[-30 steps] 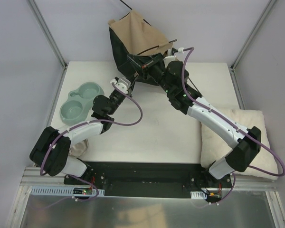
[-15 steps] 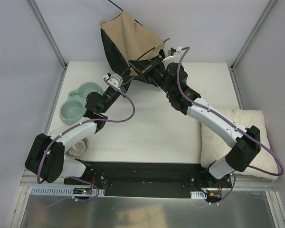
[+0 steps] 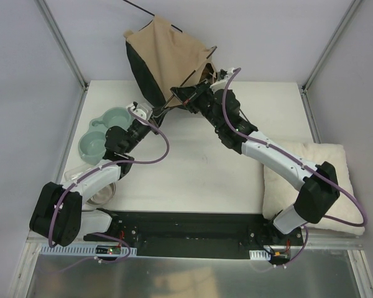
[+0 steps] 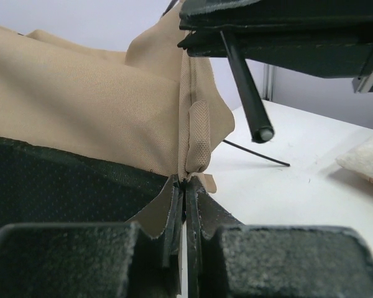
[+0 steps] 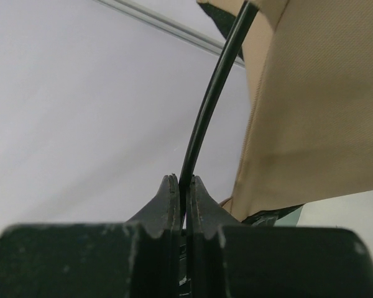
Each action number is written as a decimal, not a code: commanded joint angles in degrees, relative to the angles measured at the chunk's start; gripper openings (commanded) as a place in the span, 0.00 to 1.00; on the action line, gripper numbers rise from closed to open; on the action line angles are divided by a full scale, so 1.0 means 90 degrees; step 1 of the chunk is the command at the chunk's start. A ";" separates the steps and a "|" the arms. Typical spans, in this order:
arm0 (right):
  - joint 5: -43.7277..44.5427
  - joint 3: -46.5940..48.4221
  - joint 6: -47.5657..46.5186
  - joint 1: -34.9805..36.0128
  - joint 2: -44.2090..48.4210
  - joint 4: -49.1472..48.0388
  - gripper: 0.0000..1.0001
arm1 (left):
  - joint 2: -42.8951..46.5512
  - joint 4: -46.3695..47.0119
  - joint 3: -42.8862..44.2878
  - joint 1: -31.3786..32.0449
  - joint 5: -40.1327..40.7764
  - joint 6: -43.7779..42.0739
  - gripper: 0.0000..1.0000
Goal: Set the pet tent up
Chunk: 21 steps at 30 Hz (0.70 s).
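Pet tent [image 3: 165, 56] is held up above the far edge of the worktop [image 3: 199, 167] — left fingers [image 4: 173, 211] pinched shut on its tan seam, right fingers [image 5: 169, 200] clamped on a thin black pole [image 5: 205, 105].

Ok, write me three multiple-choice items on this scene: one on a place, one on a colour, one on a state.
1. The cream cushion lies: A) at the right side of the table B) at its far left corner C) in its middle.
2. The double bowl is: A) red B) pale green C) black.
3. The right hand is: A) open and empty B) shut on a thin black pole C) shut on the cushion.
Answers: 1 A, the top view shows it by the right edge; 2 B, the top view shows that colour; 3 B, its wrist view shows the pole pinched between closed fingers.
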<state>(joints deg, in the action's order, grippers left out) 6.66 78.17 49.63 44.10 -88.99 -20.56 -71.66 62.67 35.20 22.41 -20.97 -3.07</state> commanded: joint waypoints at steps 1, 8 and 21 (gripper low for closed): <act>0.2287 0.0103 -0.0553 -0.0691 0.0064 -0.1241 0.00 | 0.0335 -0.0099 -0.0356 -0.0234 -0.0590 0.0312 0.00; 0.2736 0.0171 -0.0387 -0.0759 -0.0014 -0.1124 0.00 | 0.0511 -0.0167 -0.0571 -0.0420 -0.0746 0.0507 0.00; 0.3333 0.0269 -0.0290 -0.0964 -0.0298 -0.1173 0.00 | 0.0687 -0.0323 -0.0679 -0.0694 -0.1048 0.0624 0.00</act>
<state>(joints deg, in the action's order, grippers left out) 17.15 77.69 49.41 43.83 -91.53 -21.41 -68.45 61.69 31.46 17.76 -26.52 0.75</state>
